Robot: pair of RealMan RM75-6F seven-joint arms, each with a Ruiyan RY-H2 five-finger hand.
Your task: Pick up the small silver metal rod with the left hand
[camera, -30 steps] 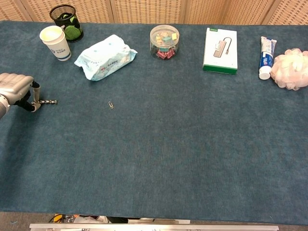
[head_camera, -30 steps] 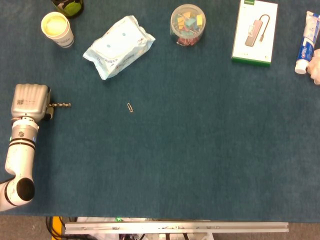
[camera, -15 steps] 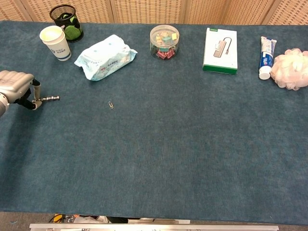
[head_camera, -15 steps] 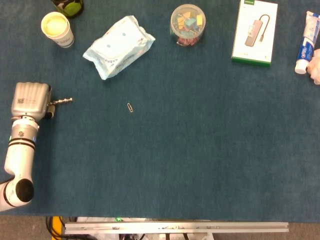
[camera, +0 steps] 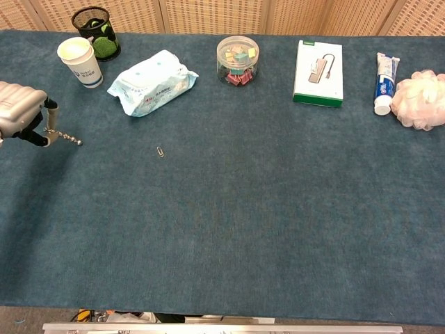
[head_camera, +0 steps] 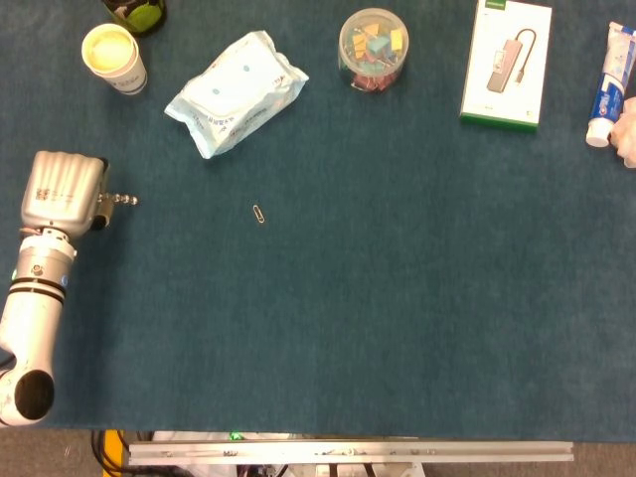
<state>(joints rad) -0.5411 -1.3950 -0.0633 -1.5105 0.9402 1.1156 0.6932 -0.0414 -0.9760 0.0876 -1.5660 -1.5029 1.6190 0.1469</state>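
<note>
Nearby, paper clip [head_camera: 258, 213], wipes pack [head_camera: 237, 91], paper cup [head_camera: 113, 57].

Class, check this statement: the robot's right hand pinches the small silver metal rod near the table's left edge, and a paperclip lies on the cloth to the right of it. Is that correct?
Not quite. The left hand pinches the small silver metal rod, not the right; neither view shows the right hand at all. The chest view shows the rod's end caught in the fingers near the table's left edge, and the paperclip does lie on the cloth to the right of it.
</note>
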